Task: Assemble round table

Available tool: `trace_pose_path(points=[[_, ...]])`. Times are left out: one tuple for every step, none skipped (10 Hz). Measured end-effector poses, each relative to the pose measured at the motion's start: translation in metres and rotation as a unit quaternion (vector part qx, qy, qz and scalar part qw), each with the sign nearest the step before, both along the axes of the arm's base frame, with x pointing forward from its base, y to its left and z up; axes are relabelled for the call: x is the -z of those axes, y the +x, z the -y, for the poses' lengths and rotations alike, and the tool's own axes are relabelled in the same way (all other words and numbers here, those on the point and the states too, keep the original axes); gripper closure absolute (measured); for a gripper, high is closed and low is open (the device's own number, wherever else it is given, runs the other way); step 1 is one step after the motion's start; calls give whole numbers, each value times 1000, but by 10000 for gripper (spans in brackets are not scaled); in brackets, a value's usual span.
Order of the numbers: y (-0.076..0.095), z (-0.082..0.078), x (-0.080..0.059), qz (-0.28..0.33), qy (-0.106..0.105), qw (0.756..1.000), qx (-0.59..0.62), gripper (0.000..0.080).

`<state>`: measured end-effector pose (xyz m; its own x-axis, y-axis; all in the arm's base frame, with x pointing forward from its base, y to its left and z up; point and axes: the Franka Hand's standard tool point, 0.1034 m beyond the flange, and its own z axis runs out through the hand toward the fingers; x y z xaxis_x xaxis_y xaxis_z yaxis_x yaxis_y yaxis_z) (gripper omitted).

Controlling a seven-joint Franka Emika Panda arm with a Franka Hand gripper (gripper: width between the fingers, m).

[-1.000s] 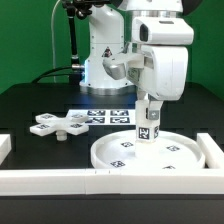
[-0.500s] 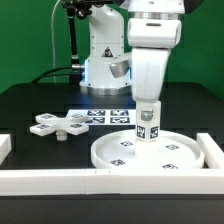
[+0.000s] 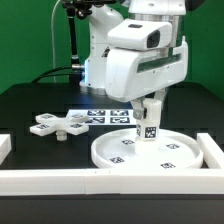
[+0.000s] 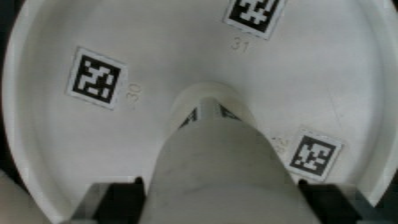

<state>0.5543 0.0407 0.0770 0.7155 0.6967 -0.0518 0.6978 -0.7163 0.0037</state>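
Note:
The large rimmed round disc (image 3: 165,152) lies flat on the table at the exterior view's right, tags facing up. The short cylindrical leg (image 3: 147,127) stands upright on the disc near its middle. My gripper (image 3: 150,106) comes down from above and is shut on the leg's upper part. In the wrist view the leg (image 4: 221,150) runs between the two dark fingers (image 4: 121,200), over the disc (image 4: 107,45). The cross-shaped foot piece (image 3: 56,124) lies on the table to the exterior view's left, apart from the gripper.
The marker board (image 3: 104,116) lies flat behind the disc, in front of the robot base. Long white border bars run along the front edge (image 3: 60,178) and the right side (image 3: 213,152). A black stand with cables rises at the back left (image 3: 72,40).
The hand has turned about the upright axis over the last second while staying over the leg. The leg stays upright at the same spot on the disc.

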Motion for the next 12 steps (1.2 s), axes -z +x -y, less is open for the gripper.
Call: trace_pose_path(points=[[0,0,0,1,-1,1000,27,388],[0,0,0,2,1,998,60,388],[0,1,1,8,9,992,122,388],[-1,2,1,16,20,984,174,388],[-1,2,1,22,26,978,206,388],[-1,2,1,26,34,962,268,388],[-1,3,2,27,43,943,330,388],[-1,4,2,25,47,924,378,388],[-1,4,2,21,48,895,443,388],[-1,4,2,20,46,873,485,388],[-1,3,2,17,45,868,495,388],[0,3,2,16,45,856,514,388]])
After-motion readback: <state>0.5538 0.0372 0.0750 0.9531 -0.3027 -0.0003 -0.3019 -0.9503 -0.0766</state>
